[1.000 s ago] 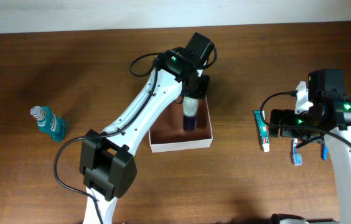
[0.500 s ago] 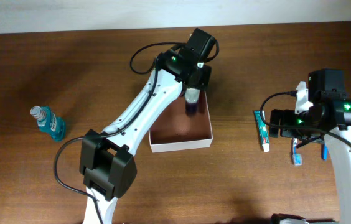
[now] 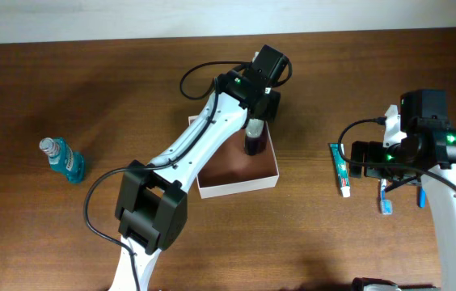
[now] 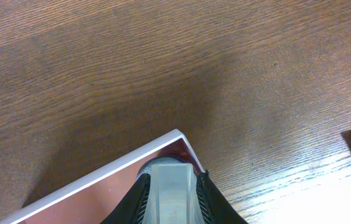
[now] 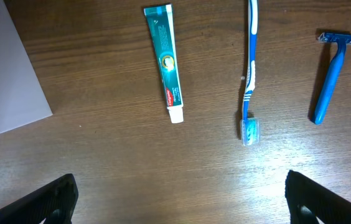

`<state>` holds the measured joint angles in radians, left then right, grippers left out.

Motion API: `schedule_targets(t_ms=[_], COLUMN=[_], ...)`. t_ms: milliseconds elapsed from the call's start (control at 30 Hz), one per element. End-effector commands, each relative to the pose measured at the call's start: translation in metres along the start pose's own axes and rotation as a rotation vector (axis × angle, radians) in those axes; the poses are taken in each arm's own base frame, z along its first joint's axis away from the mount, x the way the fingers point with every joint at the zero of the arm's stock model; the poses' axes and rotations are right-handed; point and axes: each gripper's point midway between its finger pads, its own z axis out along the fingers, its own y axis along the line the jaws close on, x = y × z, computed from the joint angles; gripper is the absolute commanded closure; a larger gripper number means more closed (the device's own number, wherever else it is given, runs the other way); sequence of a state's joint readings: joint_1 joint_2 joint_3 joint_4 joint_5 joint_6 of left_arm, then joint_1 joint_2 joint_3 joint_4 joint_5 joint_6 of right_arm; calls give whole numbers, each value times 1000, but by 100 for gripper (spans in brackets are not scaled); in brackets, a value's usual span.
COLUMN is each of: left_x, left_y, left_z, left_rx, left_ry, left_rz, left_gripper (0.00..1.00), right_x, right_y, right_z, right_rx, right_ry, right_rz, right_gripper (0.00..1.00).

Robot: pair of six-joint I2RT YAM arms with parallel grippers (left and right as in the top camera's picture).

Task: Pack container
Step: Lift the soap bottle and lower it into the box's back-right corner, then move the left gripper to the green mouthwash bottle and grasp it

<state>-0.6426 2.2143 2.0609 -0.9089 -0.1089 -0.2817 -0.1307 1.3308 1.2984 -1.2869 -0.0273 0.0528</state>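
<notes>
- We see the container (image 3: pixel 240 187) near the middle of the bench (image 3: pixel 90 89), an open square box with thin white walls and a reddish-brown floor.
- The left arm reaches from the near edge out over it, and the left gripper (image 3: pixel 254 126) sits above the container's far right corner.
- That gripper is clenched on a small bottle (image 3: pixel 253 143) with a dark purple body and a pale top, held upright inside the container close to that corner.
- We cannot tell whether the bottle's base touches the floor.
- In the left wrist view the pale bottle top (image 4: pixel 172 183) sits between the dark fingers (image 4: pixel 137 200), just inside the white corner of the container wall (image 4: pixel 119 165).
- The right gripper (image 5: pixel 178 190) hangs over the right part of the bench with its fingers spread wide and nothing between them.
- Beyond it lie three items side by side, apart from one another: a teal toothpaste tube (image 5: pixel 168 62) on the left, a blue and white toothbrush (image 5: pixel 249 68) in the middle and a blue razor (image 5: pixel 332 71) on the right.
- The toothpaste tube lies well to the right of the container and does not touch it.
- A blue mouthwash bottle (image 3: pixel 62 159) lies far to the left on the bench, well apart from the container.
</notes>
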Motion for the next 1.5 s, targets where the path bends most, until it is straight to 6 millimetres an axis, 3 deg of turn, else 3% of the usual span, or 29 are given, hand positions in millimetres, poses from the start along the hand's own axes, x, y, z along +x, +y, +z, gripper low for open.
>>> schedule_targets(t_ms=[0, 33, 100, 167, 333, 433, 600, 633, 667, 733, 933, 1100, 1300, 1467], left_x=[-5, -4, 0, 3, 7, -1, -24, -23, -18, -5, 58, 95, 131, 155], left_y=[-4, -4, -3, -2, 0, 0, 1, 19, 34, 66, 189, 277, 335, 357], left_z=[-5, -5, -5, -5, -10, -29, -95, -133, -144, -160, -198, -220, -230, -232], left_rx=[7, 6, 1, -2, -7, 2, 32, -6, -48, -131, -339, -438, -386, -312], left_ry=[-15, -11, 3, 15, 31, -1, -118, -146, -139, -105, 103, 188, 251, 273], left_rz=[-7, -7, -5, -4, -2, -5, 31, 8, -43, -147, -431, -591, -671, -737], left_gripper=[75, 70, 49, 39, 30, 27, 17, 1, 1, 1, 1, 1, 1, 1], right_x=[-5, -5, -5, -5, -5, -5, -5, -5, -5, -5, -5, -5, -5, -5], right_y=[1, 1, 1, 0, 1, 1, 1, 0, 0, 0, 0, 0, 0, 0], right_z=[-4, -4, -4, -4, -4, -4, -4, -4, -4, -4, -4, -4, -4, -4], right_rx=[-12, -13, -13, -12, -12, -12, -12, -12, -12, -11, -11, -12, -11, -11], right_ry=[-15, -15, -15, -15, -15, -16, -16, -15, -14, -15, -15, -14, -15, -15], right_rz=[15, 15, 15, 15, 15, 15, 15, 15, 15, 15, 15, 15, 15, 15], right_gripper=[1, 1, 1, 1, 1, 1, 1, 1, 1, 1, 1, 2, 1, 1])
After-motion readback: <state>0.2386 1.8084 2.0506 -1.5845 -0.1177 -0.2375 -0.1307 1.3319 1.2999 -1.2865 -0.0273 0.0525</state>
